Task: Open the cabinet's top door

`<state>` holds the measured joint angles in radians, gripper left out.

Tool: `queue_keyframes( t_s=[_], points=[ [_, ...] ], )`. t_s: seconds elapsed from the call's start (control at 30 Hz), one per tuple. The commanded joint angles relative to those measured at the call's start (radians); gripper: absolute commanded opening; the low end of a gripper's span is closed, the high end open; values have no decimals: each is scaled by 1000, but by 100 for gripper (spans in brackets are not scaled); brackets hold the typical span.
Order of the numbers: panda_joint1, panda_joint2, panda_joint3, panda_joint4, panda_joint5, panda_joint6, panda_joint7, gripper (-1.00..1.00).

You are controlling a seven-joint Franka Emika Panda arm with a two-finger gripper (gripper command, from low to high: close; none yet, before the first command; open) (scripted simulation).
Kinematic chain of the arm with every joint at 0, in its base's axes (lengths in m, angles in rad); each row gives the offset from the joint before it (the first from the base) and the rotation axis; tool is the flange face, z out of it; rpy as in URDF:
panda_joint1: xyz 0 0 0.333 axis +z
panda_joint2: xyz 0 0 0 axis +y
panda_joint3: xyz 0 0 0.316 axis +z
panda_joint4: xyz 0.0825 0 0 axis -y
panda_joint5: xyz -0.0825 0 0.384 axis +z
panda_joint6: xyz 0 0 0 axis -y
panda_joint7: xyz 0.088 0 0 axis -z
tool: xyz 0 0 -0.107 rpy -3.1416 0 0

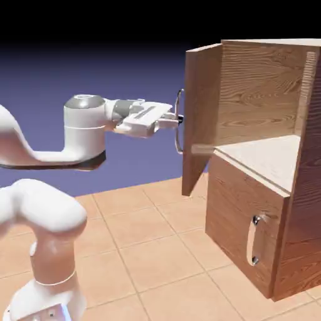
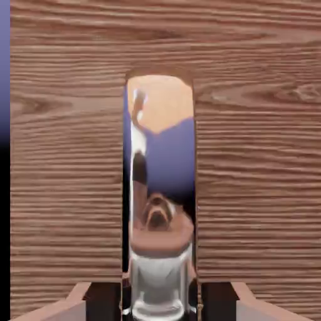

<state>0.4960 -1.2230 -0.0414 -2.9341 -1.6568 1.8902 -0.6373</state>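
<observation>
Top door (image 1: 202, 119) stands wide open, swung out toward the exterior view's left from the upper part of the cabinet (image 1: 294, 207). Brown wood, wavy horizontal grain, lighter patches along its top edge. Tall, flat slab, upright; its bottom corner hangs lower than the shelf (image 1: 266, 157) inside.

Long handle (image 1: 179, 135) on the door's outer face: silver, vertical, bowed outward, mounted at both ends. Polished like a mirror; in the hand view it fills the middle as a tall, narrow strip reflecting tan, blue-violet and a bit of pale arm, with a bright glassy patch near the bottom. Door grain runs sideways across the hand view behind it, with a narrow blue-violet and black band at the left edge.

Gripper (image 2: 160, 304) is closed on the long handle, one fingertip each side, dark pads against the bar. Grip sits around mid-handle in the exterior view. Arm (image 1: 84, 128) reaches in from the left, hand roughly level.

Open compartment shows a pale shelf surface and a grained wood wall behind it. Lower door (image 1: 241, 216) is shut, redder brown, with a shorter silver handle (image 1: 252, 241), also upright. Cabinet stands on tan square tiles (image 1: 147, 244).
</observation>
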Motion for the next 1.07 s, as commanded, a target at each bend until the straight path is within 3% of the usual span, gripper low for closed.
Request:
queue_keyframes(
  t_s=[0.0, 0.33, 1.03],
  points=[
    [4, 13, 36, 5, 37, -31, 7, -100],
    [-15, 258, 399, 161, 403, -378, 108, -100],
    [-369, 995, 968, 831, 735, -1140, 439, -100]
  ],
)
